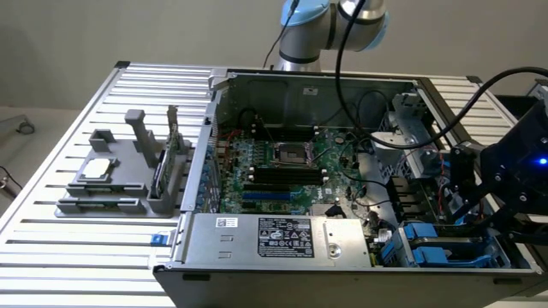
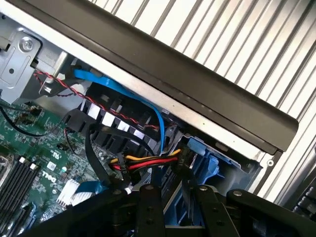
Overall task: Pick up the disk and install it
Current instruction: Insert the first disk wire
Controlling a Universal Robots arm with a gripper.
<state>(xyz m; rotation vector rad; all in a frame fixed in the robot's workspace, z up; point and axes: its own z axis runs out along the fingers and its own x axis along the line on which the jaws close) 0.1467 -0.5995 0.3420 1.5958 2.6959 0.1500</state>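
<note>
1. The gripper hangs at 4 o'clock in the exterior view, over the drive-bay corner of the open computer case. It stands part open; I cannot tell whether it grasps anything.
2. The disk, framed by its blue carrier, lies in that bay at 5 o'clock, just under the gripper.
3. Yellow, red and black power wires and a blue data cable crowd the bay and end at a black plug just beside the carrier.
4. Thick black cables loop across the case towards the gripper.
5. The power-supply box sits at 6 o'clock, just beside the bay. The motherboard fills the case floor.
6. At 9 o'clock, apart from the case, a grey fixture carries a processor chip.
7. Everything rests on a slatted aluminium table. The arm base stands at 12 o'clock before a plain beige wall.
</note>
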